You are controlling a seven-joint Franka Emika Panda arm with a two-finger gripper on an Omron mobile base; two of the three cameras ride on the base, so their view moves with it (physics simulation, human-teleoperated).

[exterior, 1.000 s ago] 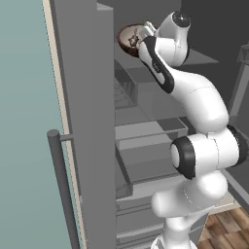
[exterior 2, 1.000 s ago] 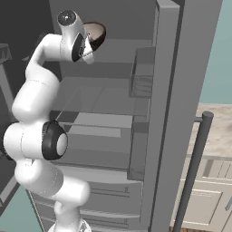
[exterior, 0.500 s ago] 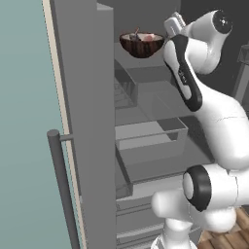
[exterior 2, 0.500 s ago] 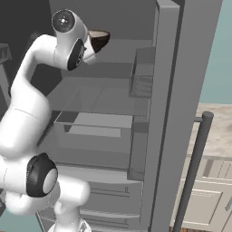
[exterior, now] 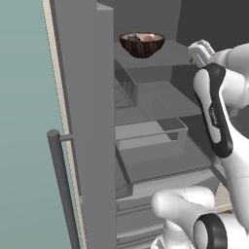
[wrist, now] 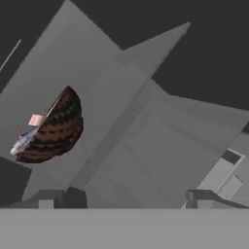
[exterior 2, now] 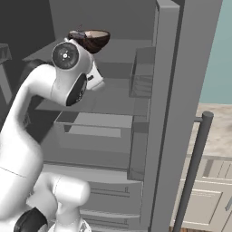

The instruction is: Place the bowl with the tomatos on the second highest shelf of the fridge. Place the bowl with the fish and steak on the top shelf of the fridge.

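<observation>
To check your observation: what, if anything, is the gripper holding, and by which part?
Nothing. The gripper is open and empty, apart from the dark brown bowl, which rests on the fridge's top shelf.

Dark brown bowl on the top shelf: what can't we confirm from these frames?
- Right base view: the arm's joint covers the left part of the dark brown bowl.
- Left base view: the steak and fish are too small to separate clearly.
- Hand view: the bowl appears rolled sideways, with its contact with the top shelf unclear.
- Tomato bowl: placement unverifiable.
</observation>
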